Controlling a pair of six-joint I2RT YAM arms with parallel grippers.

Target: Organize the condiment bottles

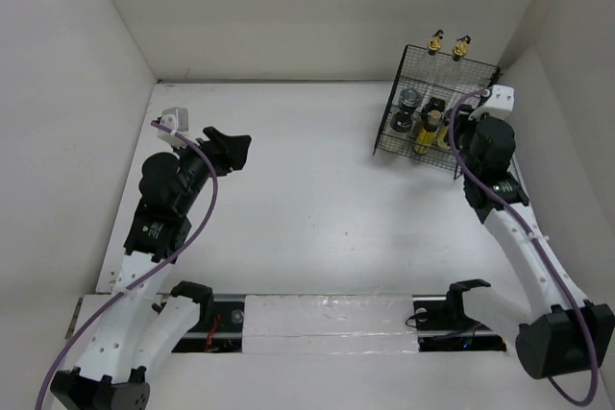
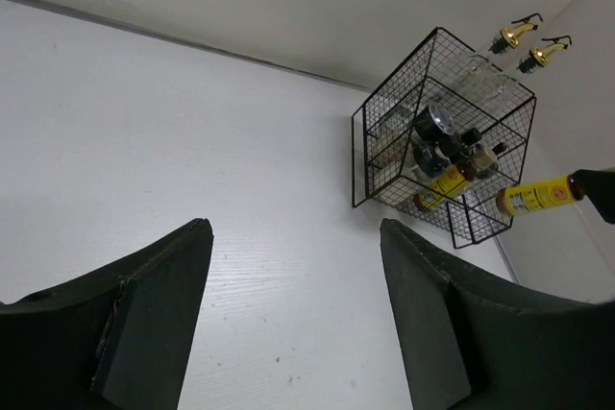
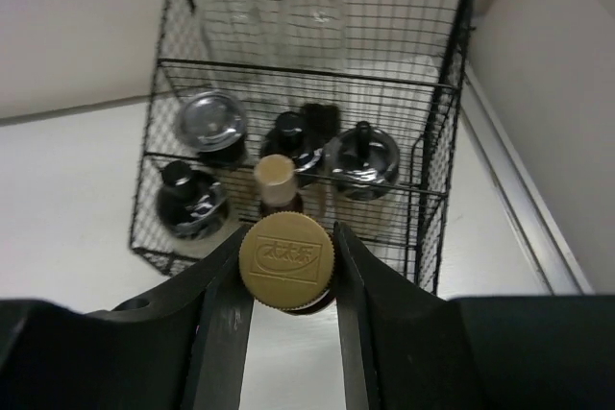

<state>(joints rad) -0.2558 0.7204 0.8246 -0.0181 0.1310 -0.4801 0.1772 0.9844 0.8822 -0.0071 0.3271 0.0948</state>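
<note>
Pinched by its tan cap between right gripper (image 3: 287, 261) fingers: yellow bottle (image 2: 531, 198), just outside black wire rack (image 2: 353, 160). Racked already: 2 gold-pourer glass bottles (image 1: 437, 43), black-capped jars (image 3: 192, 204). Left gripper (image 2: 296, 276) spread, empty. Looks nearly done.

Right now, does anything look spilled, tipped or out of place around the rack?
Nothing looks spilled or broken. The one item not in place is the yellow bottle. The right hand grips it by its tan cap and holds it just in front of the black wire rack, not yet inside.
</note>
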